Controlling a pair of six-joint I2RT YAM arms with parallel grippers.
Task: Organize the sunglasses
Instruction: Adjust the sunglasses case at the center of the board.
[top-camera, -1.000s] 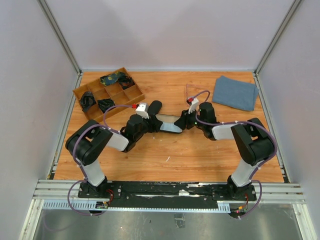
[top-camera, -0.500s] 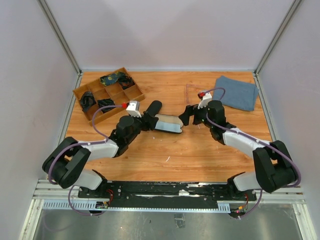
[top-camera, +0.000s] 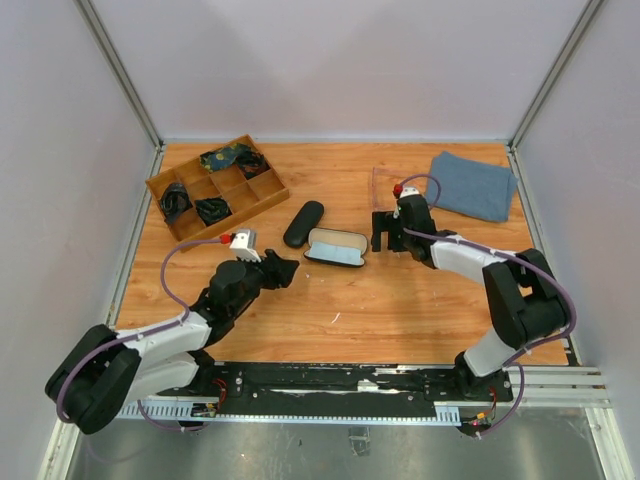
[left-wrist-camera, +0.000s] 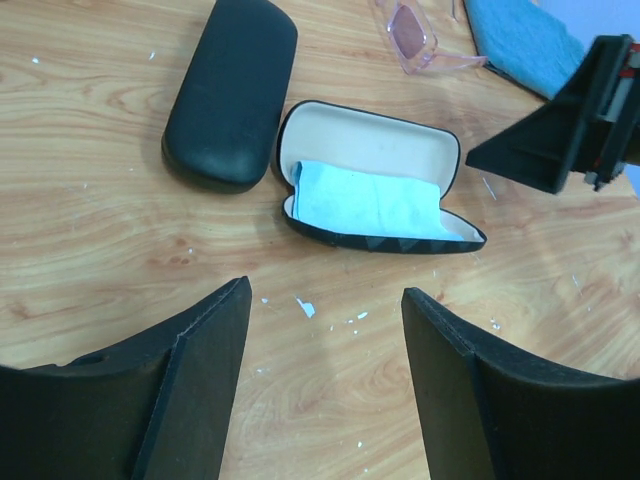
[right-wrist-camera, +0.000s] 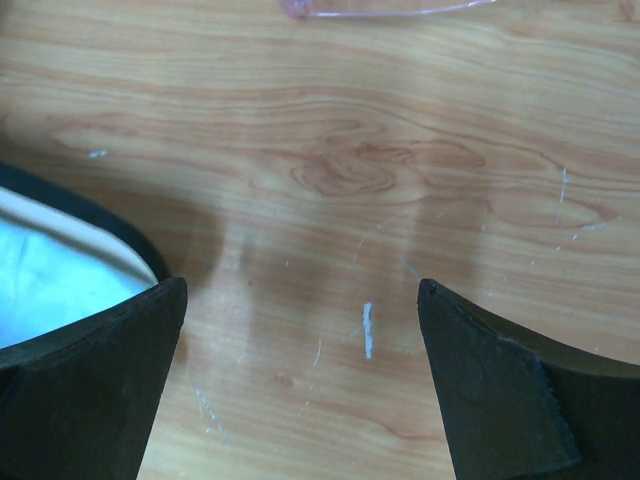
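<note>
A: How many of each are lying on the table (top-camera: 420, 310)?

B: 1 pale pink pair of sunglasses (left-wrist-camera: 415, 35) is showing. It is lying on the wood toward the far right, between the right gripper (top-camera: 385, 232) and the blue towel (top-camera: 470, 185). There are 2 black cases: 1 closed case (left-wrist-camera: 230, 90) and 1 open case (left-wrist-camera: 380, 145) holding 1 light blue cloth (left-wrist-camera: 365, 200). 1 wooden tray (top-camera: 240, 216) is sitting by the far left edge, with dark things (top-camera: 212, 208) in 3 compartments, too small to tell what they are.

A: And the fingers?

B: The left gripper (left-wrist-camera: 325, 380) is hovering near the open case, its fingers standing moderately apart and gripping nothing. The right gripper's fingers are spreading wide, also holding nothing.

A: Room for moving?

B: The 2 cases are lying just beside each other mid-table, between the 2 grippers. Open wood is stretching across the near half. The towel is hugging the far right edge.
</note>
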